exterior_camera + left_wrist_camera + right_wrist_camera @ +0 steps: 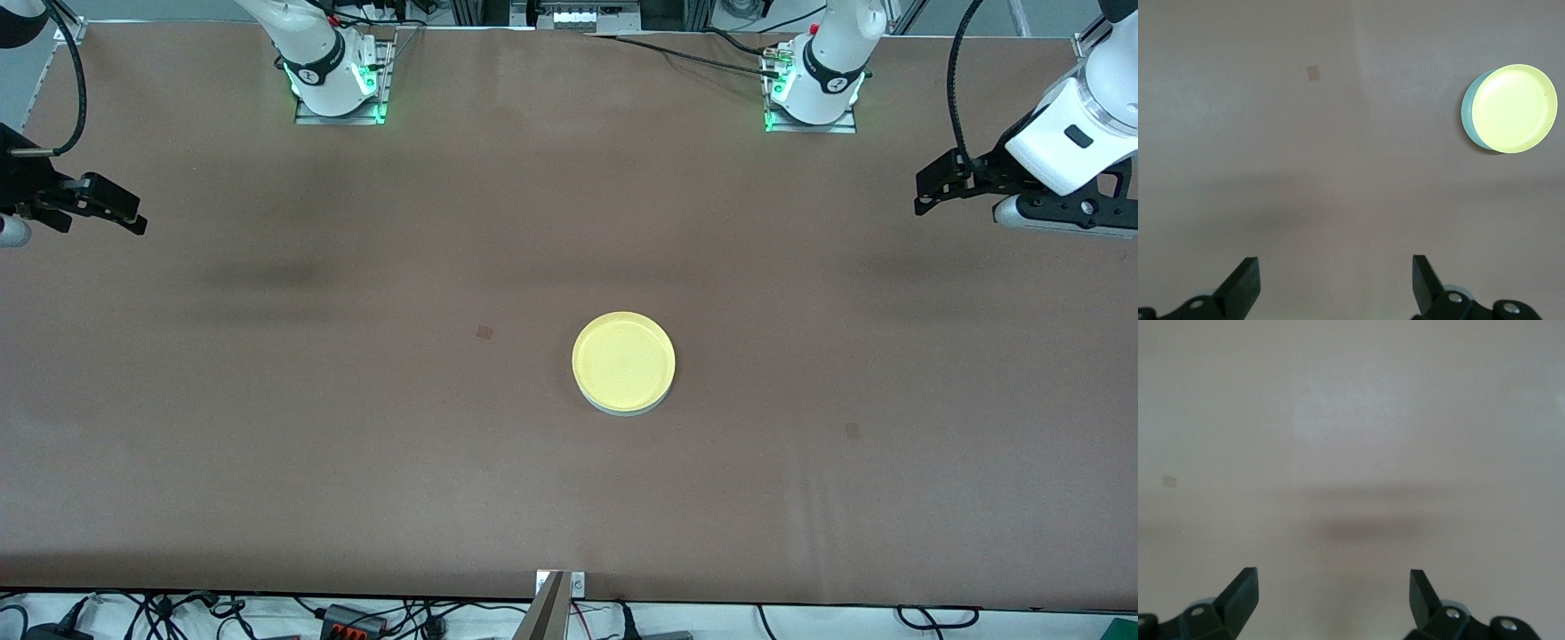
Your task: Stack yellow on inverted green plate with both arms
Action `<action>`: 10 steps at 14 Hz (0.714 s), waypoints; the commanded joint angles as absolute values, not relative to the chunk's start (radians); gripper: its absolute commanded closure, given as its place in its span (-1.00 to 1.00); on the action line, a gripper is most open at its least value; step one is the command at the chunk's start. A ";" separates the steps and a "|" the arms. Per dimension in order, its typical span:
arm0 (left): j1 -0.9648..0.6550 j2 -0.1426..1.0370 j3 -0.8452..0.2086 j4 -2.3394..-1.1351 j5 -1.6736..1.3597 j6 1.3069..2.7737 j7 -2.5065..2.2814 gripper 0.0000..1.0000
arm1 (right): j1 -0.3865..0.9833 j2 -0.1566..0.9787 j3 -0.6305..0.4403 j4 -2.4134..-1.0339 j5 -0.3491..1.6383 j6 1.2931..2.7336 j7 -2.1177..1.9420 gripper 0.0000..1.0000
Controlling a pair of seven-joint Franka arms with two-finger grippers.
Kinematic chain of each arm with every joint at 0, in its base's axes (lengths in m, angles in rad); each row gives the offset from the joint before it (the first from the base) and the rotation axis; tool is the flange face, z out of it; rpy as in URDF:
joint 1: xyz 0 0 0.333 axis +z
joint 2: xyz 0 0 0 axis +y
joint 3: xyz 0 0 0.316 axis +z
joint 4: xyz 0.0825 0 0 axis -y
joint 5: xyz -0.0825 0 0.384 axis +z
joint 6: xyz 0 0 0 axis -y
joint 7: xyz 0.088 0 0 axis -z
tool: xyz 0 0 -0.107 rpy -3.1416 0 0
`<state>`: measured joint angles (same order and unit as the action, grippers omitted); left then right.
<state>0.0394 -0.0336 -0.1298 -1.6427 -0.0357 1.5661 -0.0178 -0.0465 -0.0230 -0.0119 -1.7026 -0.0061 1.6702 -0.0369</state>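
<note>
Your stack looks finished: the yellow plate (623, 357) sits on the green plate (622, 406) mid-tabletop. The left hand (925, 197) and right hand (133, 218) hang wide and empty over their own tabletop ends, well apart from it.

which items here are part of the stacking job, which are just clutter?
Job:
- yellow plate, on top of the green plate
- green plate, only its edge shows under the yellow
- left gripper, open, over bare table
- right gripper, open, over bare table

Lying about:
- small tape squares on the table
</note>
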 commanded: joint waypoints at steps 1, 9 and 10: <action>0.038 -0.021 -0.133 -1.611 -0.040 1.542 -0.017 -1.00 | -0.063 -0.028 0.003 -1.692 -0.017 1.648 -0.043 -1.00; 0.038 -0.021 -0.133 -1.611 -0.040 1.542 -0.017 -1.00 | -0.064 -0.023 0.002 -1.704 -0.020 1.663 -0.040 -1.00; 0.038 -0.021 -0.133 -1.611 -0.040 1.542 -0.017 -1.00 | -0.064 -0.021 0.002 -1.704 -0.021 1.664 -0.040 -1.00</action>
